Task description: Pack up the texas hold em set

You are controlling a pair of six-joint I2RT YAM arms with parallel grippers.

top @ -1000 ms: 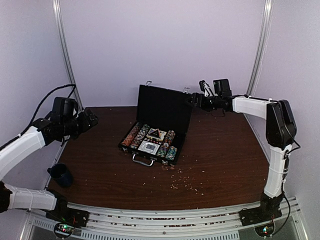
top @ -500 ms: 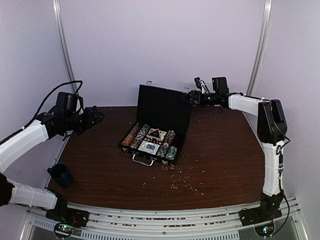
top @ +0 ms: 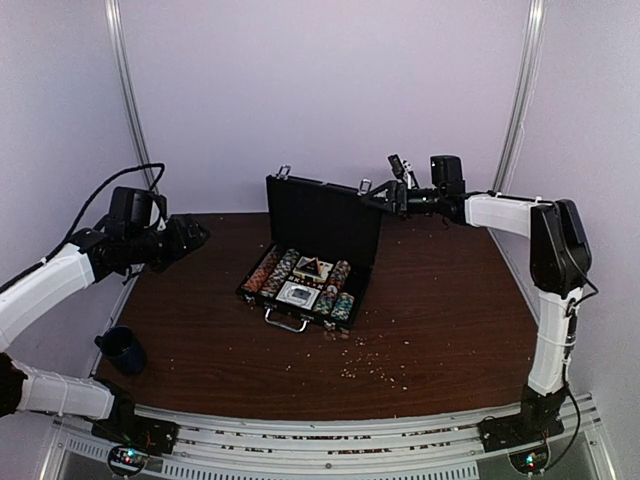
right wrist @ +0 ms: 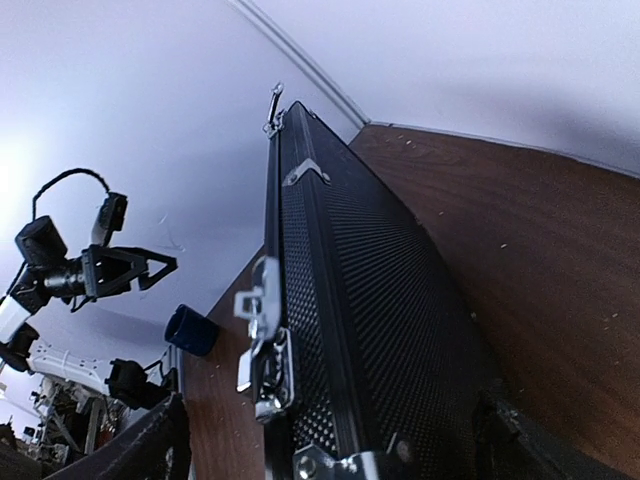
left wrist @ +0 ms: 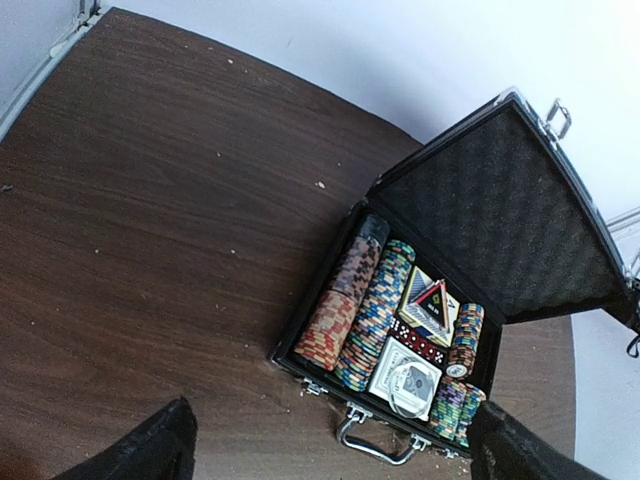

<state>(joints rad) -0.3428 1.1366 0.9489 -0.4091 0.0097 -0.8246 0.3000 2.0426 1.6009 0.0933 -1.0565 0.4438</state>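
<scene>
The black case (top: 300,300) lies open mid-table, its lid (top: 325,215) standing upright. Inside are multicoloured chip rows (left wrist: 375,310), a card deck box (left wrist: 405,372), a triangular-patterned box (left wrist: 432,305), red dice (left wrist: 418,342) and a silver handle (left wrist: 378,445) at the front. My right gripper (top: 378,197) is open at the lid's top right corner; in the right wrist view (right wrist: 335,440) the lid's textured back (right wrist: 370,300) and a silver latch (right wrist: 262,340) lie between its fingers. My left gripper (top: 195,235) is open and empty, in the air left of the case, looking down on it (left wrist: 330,440).
A dark blue mug (top: 122,350) lies near the table's left front edge; it also shows in the right wrist view (right wrist: 192,330). Crumbs (top: 365,365) are scattered in front of the case. The back wall is close behind the lid.
The lid's top edge has swung left and forward with my right gripper against its top right corner. My left arm moved a little right, then held still.
</scene>
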